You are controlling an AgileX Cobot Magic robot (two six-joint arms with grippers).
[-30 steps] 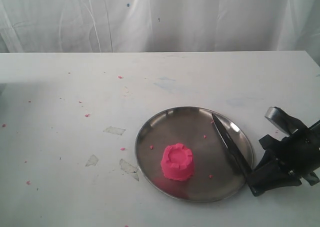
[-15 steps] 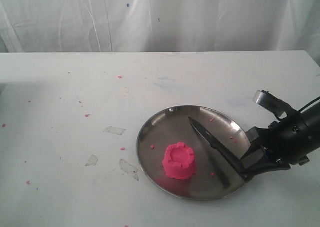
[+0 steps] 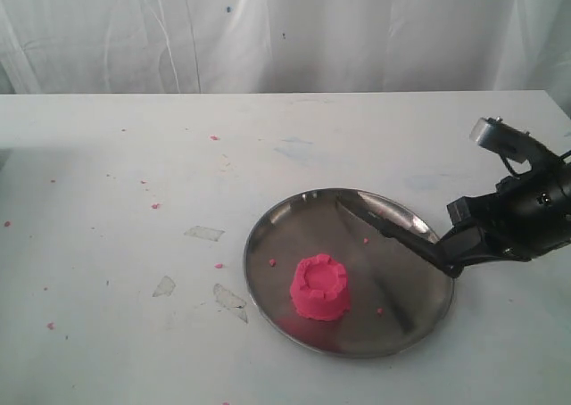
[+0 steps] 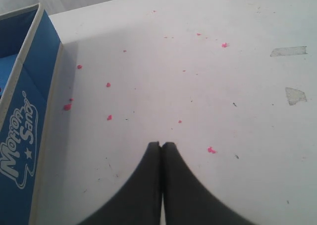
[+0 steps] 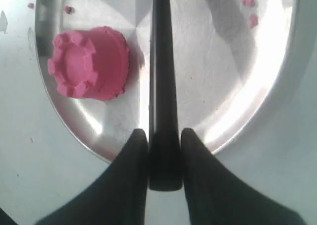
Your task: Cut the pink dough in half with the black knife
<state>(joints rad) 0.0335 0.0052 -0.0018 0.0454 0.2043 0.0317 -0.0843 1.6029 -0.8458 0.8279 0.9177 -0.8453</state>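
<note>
The pink dough (image 3: 318, 288) (image 5: 89, 63) is a whole castle-shaped lump standing in the round steel plate (image 3: 406, 320). My right gripper (image 3: 449, 263) (image 5: 164, 136) is shut on the handle of the black knife (image 3: 388, 230) (image 5: 161, 76) at the plate's right rim. The blade is lifted above the plate and points left and away, to the right of the dough and apart from it. My left gripper (image 4: 162, 145) is shut on nothing, over bare table; it does not show in the exterior view.
Tiny pink crumbs dot the table and the plate (image 5: 250, 116). Tape scraps (image 3: 204, 233) lie left of the plate. A blue cardboard box (image 4: 22, 106) stands beside the left gripper. White cloth hangs behind the table.
The right gripper has risen and swung back, lifting the knife off the plate; the blade tip has moved left and away over the plate. The dough has not moved.
</note>
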